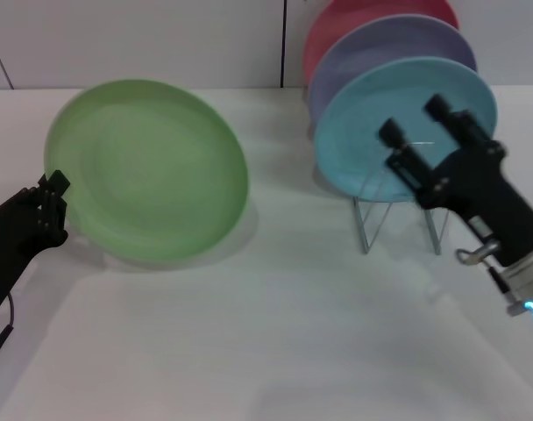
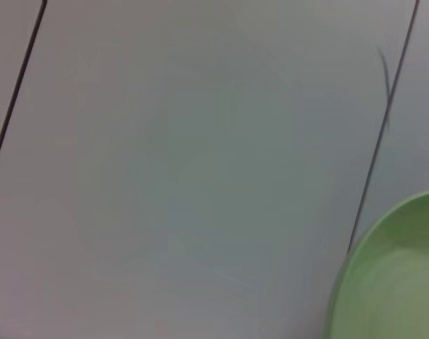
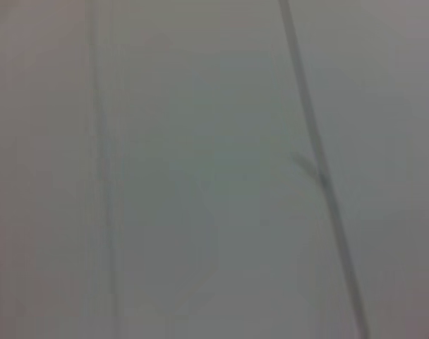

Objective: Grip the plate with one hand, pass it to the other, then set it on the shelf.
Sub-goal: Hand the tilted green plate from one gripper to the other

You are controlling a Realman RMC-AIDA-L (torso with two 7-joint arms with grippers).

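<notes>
The light green plate (image 1: 152, 171) is tilted up off the white table on the left of the head view. My left gripper (image 1: 49, 203) is shut on its left rim. A slice of the same plate (image 2: 398, 282) shows in the left wrist view against the wall. The shelf (image 1: 398, 221), a silver wire rack, stands at the right. My right gripper (image 1: 415, 121) hangs open in front of the rack with nothing between its fingers. The right wrist view shows only blank wall.
Three plates stand upright in the rack: light blue (image 1: 363, 132) in front, lavender (image 1: 380, 44) behind it, pink (image 1: 354, 17) at the back. A white wall with panel seams runs behind the table (image 1: 266, 333).
</notes>
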